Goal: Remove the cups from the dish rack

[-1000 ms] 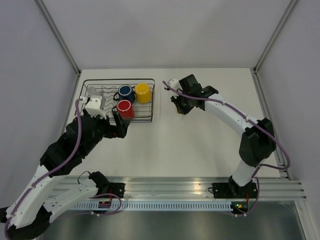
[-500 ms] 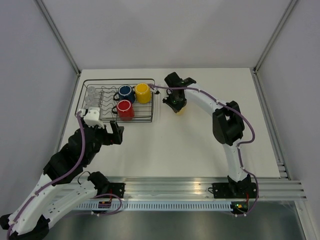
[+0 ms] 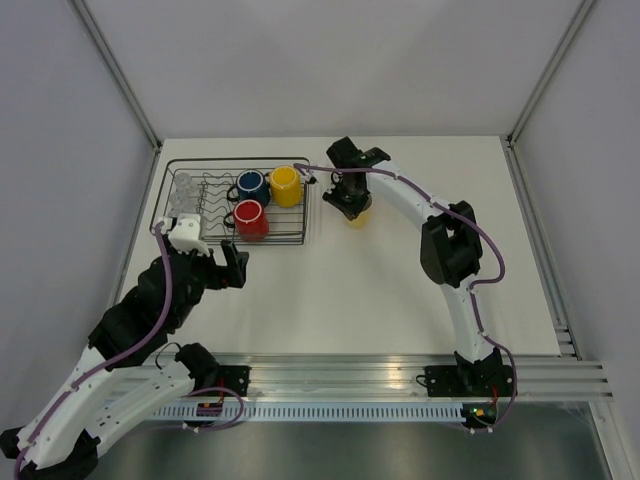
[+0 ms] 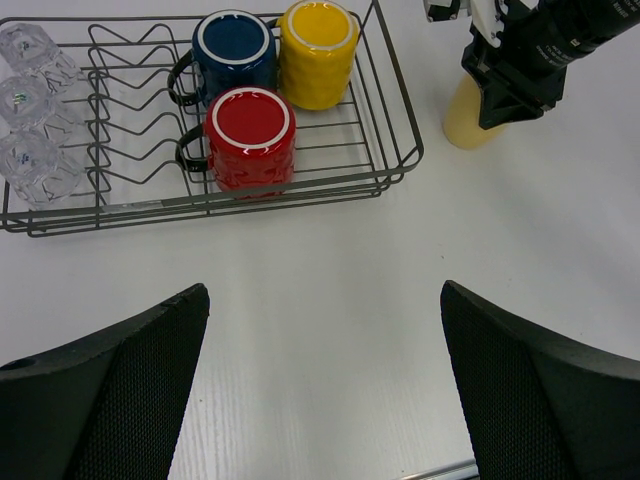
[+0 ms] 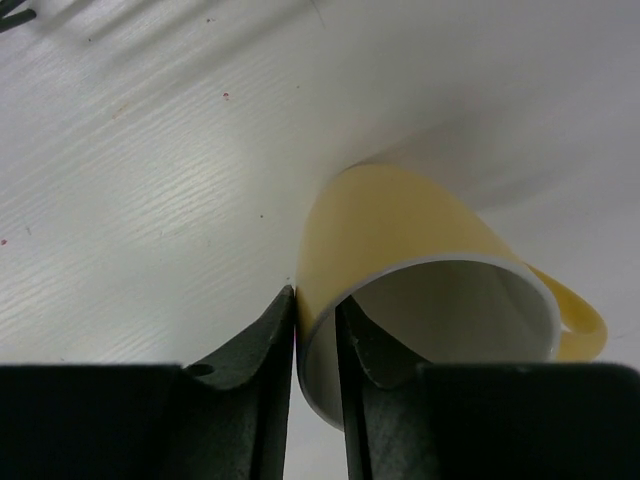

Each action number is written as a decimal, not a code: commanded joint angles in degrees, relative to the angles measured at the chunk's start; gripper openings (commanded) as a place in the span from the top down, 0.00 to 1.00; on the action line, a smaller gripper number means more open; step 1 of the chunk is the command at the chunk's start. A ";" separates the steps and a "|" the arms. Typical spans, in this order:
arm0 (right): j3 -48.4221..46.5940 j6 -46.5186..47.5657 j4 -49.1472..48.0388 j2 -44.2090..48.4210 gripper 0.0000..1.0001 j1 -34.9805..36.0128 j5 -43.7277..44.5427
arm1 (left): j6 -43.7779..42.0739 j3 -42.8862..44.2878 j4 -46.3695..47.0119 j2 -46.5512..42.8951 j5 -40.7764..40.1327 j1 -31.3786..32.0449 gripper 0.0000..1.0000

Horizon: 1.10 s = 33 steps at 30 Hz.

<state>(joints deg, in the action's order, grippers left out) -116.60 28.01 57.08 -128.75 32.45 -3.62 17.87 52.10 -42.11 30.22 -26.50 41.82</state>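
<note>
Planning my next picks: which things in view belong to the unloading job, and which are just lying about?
Job: dish rack; in it the red mug, dark blue mug, bright yellow mug and three glass tumblers; pale cream-yellow mug, out on the table.
Not job: white table; aluminium rail.

A black wire dish rack (image 3: 212,192) is standing at the far left of the white worktop (image 3: 400,290). Inside it, a red mug (image 3: 249,219), a dark blue mug (image 3: 251,187) and a bright yellow mug (image 3: 285,185) are being kept upside down at the right end, and clear glass tumblers (image 3: 184,190) at the left end. Just right of the rack, a pale yellow mug (image 3: 358,217) is being covered from above by the right gripper (image 3: 348,203), whose fingers are being hidden by the wrist. The left gripper (image 3: 232,266) is being held above bare worktop, just beside the rack's near edge.
</note>
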 commanded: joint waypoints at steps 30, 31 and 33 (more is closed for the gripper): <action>59.95 -43.38 -53.99 69.03 0.02 -0.19 -10.08 | 26.86 18.02 -2.10 37.97 -5.59 -12.46 0.00; 61.82 -45.30 -55.22 70.72 0.02 -0.28 -12.27 | 28.09 18.65 -2.10 39.46 -5.58 -14.03 0.00; 66.03 -47.51 -56.64 75.19 0.02 -0.28 -13.43 | 31.34 20.93 -2.19 43.33 -5.23 -15.36 0.00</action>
<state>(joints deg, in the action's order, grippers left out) -55.07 -9.85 12.03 -58.22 32.36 -12.12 41.25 68.58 -45.04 70.02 -33.23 28.47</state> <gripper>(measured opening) 0.978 0.994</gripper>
